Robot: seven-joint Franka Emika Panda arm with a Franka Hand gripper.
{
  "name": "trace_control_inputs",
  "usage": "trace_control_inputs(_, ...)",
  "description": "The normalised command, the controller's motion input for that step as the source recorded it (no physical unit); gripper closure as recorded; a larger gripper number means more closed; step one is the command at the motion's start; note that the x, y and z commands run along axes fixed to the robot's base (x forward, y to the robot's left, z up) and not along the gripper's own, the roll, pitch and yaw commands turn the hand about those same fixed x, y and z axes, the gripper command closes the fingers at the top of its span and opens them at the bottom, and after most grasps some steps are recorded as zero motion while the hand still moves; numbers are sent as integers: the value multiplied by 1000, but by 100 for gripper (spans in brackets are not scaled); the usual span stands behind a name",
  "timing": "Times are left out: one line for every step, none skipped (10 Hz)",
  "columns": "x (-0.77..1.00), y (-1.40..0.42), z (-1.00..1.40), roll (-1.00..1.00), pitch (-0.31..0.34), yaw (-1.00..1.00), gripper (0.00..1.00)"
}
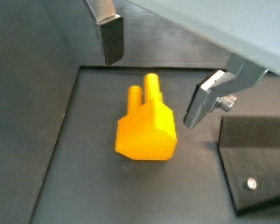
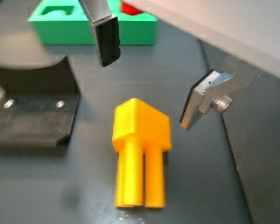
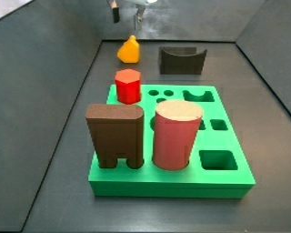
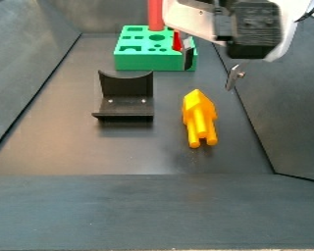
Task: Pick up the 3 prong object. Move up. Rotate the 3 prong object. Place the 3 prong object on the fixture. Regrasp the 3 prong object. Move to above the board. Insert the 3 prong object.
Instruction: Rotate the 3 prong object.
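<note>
Lying flat on the dark floor, the yellow-orange 3 prong object point(image 2: 142, 150) sits just beside the dark fixture point(image 4: 123, 94), with the green board point(image 3: 173, 136) farther off carrying a red peg point(image 3: 127, 86), a brown arch block point(image 3: 114, 136) and a pink cylinder point(image 3: 176, 134). Nothing blocks the way down to it. Above it hangs the gripper point(image 2: 150, 68), pointing down, its fingers point(image 2: 106, 39) spread wide on either side, holding and touching nothing.

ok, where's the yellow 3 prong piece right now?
The 3 prong object lies flat on the dark floor beside the fixture, short of the board. In both wrist views the open gripper hovers above it, not touching.
</note>
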Motion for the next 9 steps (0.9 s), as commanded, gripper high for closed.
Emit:
trace_control_inputs(34,4,-34,4,-10,1000,0)
trace_control_inputs(34,4,-34,4,-10,1000,0)
trace_control_inputs(34,4,-34,5,-12,1000,0)
trace_control_inputs(34,4,-34,5,-13,1000,0)
trace_control_inputs(34,4,-34,6,-16,1000,0)
trace_control_inputs(34,4,-34,7,-17,1000,0)
trace_control_inputs(34,3,-34,9,-21,1000,0)
trace_control_inputs(34,3,-34,11,-27,1000,0)
trace_control_inputs(34,3,-34,12,-29,722,0)
